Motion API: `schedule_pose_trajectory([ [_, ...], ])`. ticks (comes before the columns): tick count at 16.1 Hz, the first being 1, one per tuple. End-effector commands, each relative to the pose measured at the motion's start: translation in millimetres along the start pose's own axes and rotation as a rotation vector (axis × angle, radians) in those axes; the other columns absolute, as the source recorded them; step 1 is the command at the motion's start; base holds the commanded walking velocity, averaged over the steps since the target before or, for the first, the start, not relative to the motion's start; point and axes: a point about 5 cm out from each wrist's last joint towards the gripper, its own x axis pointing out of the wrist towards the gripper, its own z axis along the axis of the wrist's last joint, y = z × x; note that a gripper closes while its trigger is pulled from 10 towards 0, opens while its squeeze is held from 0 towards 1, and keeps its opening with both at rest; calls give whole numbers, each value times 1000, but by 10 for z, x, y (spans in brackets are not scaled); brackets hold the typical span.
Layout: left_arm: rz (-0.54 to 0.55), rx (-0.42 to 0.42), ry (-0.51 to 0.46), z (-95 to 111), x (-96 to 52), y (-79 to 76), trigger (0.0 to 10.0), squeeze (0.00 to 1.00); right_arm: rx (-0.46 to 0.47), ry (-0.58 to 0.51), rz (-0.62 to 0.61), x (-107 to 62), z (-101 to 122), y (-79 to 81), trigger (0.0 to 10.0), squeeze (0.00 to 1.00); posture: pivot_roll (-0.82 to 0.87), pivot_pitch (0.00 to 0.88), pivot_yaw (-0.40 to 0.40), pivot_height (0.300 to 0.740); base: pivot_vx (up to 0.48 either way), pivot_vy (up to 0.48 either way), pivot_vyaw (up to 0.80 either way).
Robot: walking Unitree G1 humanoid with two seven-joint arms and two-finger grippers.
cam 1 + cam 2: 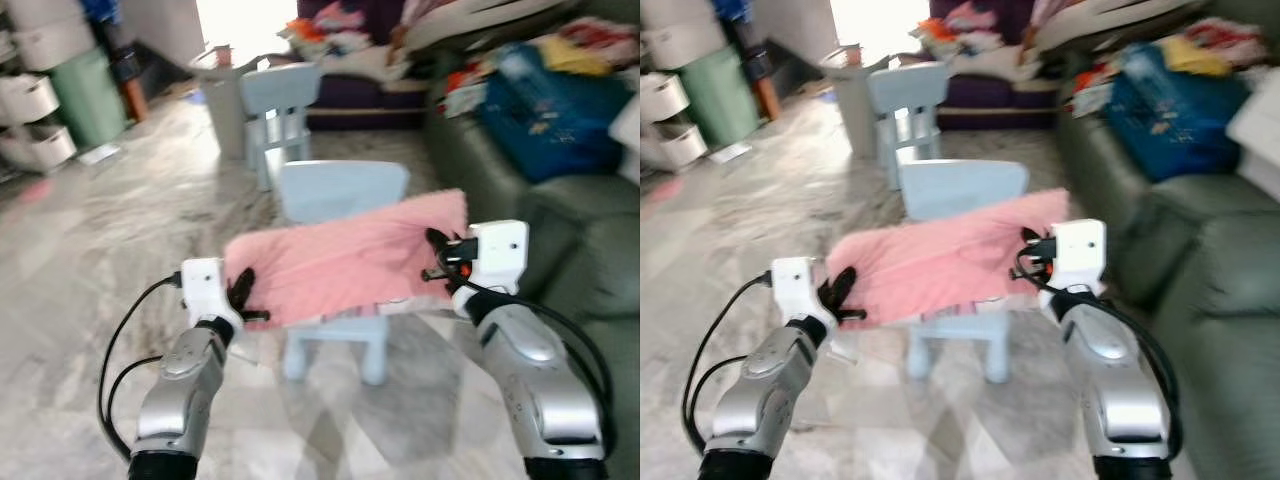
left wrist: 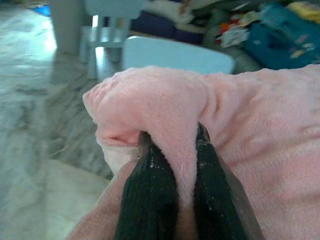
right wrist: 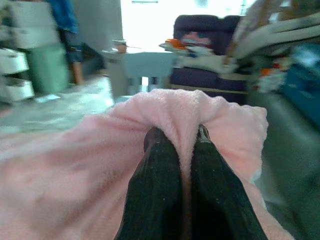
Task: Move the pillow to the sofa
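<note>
A flat pink pillow (image 1: 345,262) stretches between my two grippers, held up in front of a small light-blue chair (image 1: 340,195). My left gripper (image 1: 243,296) is shut on the pillow's left edge, a fold of pink fabric (image 2: 165,115) pinched between the black fingers (image 2: 150,195). My right gripper (image 1: 440,255) is shut on the pillow's right edge, where the fingers (image 3: 160,195) squeeze a fold of the pillow (image 3: 185,112). The dark green sofa (image 1: 560,250) runs along the right side, close to my right arm.
A blue bag (image 1: 555,115) and loose clothes lie on the sofa's far cushions. A second light-blue chair (image 1: 280,115) and a grey bin (image 1: 222,95) stand behind. White drawers (image 1: 35,95) line the left wall. Marble floor (image 1: 100,230) stretches to the left.
</note>
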Motion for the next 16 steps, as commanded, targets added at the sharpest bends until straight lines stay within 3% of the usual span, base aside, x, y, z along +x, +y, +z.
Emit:
schedule_pose_trajectory([
  [1, 20, 16, -7, 28, -13, 73, 10000, 0, 3, -32, 13, 25, 64, 44, 10000, 0, -181, 0, 10, 740, -300, 0, 0],
  [9, 42, 36, -23, 45, -10, 119, 10000, 0, 3, -26, 15, 20, 45, 55, 10000, 0, -180, 0, 12, 740, -36, 0, 0],
  [16, 10, -28, -42, 70, -20, 110, 10000, 0, -2, -27, 13, 12, 45, 53, 10000, 0, -185, 0, 13, 740, 74, 0, 0],
])
